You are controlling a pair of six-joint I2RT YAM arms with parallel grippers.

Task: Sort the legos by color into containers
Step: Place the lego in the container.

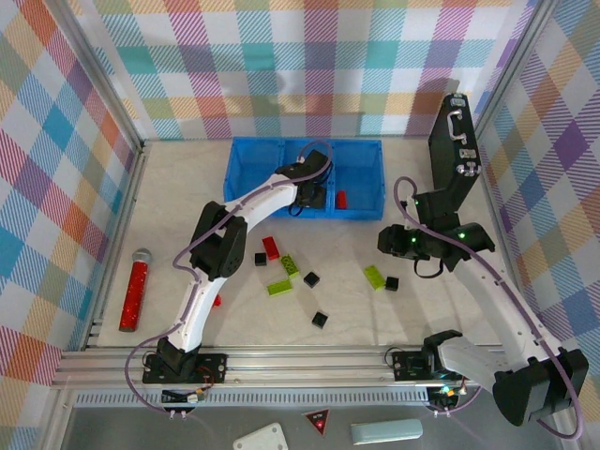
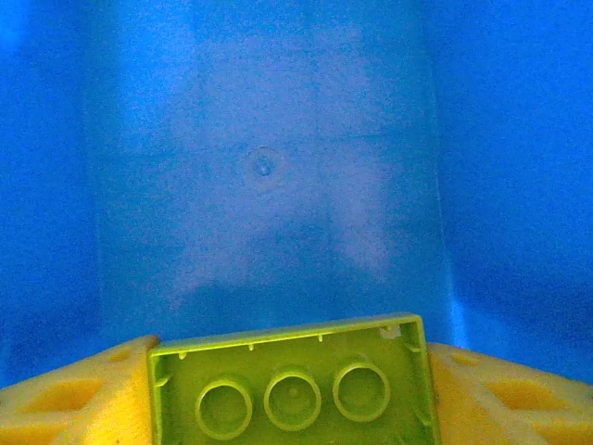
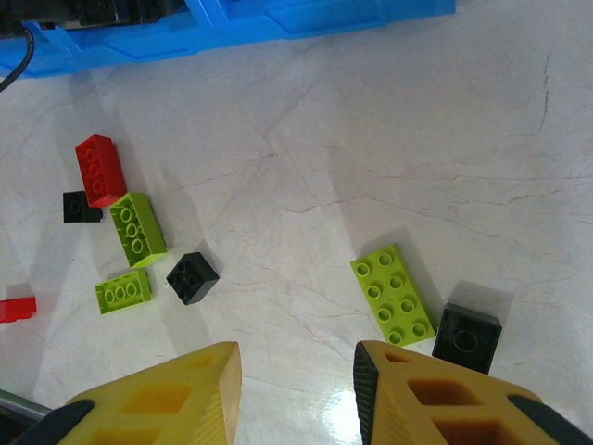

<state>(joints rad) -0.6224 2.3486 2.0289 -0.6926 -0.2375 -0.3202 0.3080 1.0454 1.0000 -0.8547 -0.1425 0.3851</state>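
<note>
My left gripper [image 1: 314, 195] hangs inside the middle compartment of the blue tray [image 1: 246, 159]. It is opening around a lime-green brick [image 2: 292, 385], underside up between the yellow fingers [image 2: 83, 399] just above the blue floor [image 2: 269, 167]. One red brick [image 1: 341, 199] lies in the right compartment. My right gripper [image 3: 296, 371] is open above the table, near a green brick [image 3: 393, 294] and a black brick [image 3: 466, 337]. Loose on the table are a red brick [image 1: 271, 247], three green bricks [image 1: 289, 265] [image 1: 279, 287] and black bricks [image 1: 261, 258] [image 1: 310, 278] [image 1: 320, 319].
A black briefcase [image 1: 452, 141] stands upright at the back right, close behind the right arm. A red stick with a grey head [image 1: 136, 289] lies at the far left. Another red brick [image 1: 217, 300] pokes out beside the left arm.
</note>
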